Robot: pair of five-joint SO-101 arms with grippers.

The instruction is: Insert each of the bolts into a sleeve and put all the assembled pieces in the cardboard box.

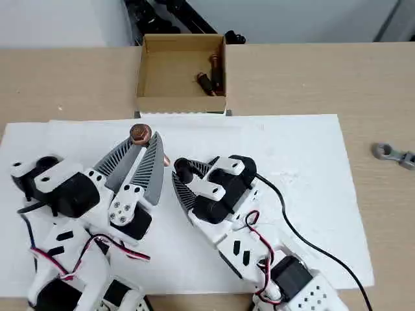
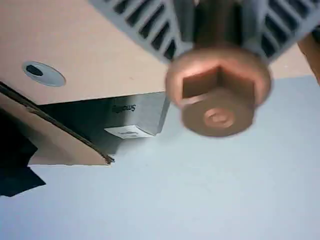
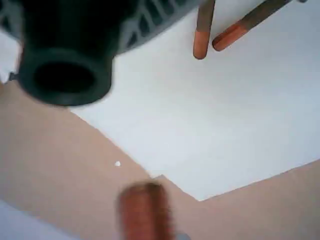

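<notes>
Where the left gripper (image 1: pixel 144 142) closes, its grey fingers (image 2: pixel 145 25) are clamped on a bolt (image 1: pixel 140 134). The shank runs between the fingers, and the copper hex head (image 2: pixel 218 90) sits just past the fingertips, above the white sheet (image 1: pixel 292 162).

The right gripper (image 1: pixel 186 173) is clamped on a black sleeve (image 1: pixel 182 168). The sleeve stands at its fingertips, with the open bore (image 3: pixel 65 77) facing the wrist camera. Sleeve and bolt are near each other, not touching, with the sleeve beside the left gripper's nearer finger.

The cardboard box (image 1: pixel 148 97) lies ahead of both grippers, apart from them. Dark and copper pieces (image 1: pixel 209 78) lie inside it against the wall on the right gripper's side.

A wrench (image 1: pixel 389 152) lies well off to the right gripper's outer side.
</notes>
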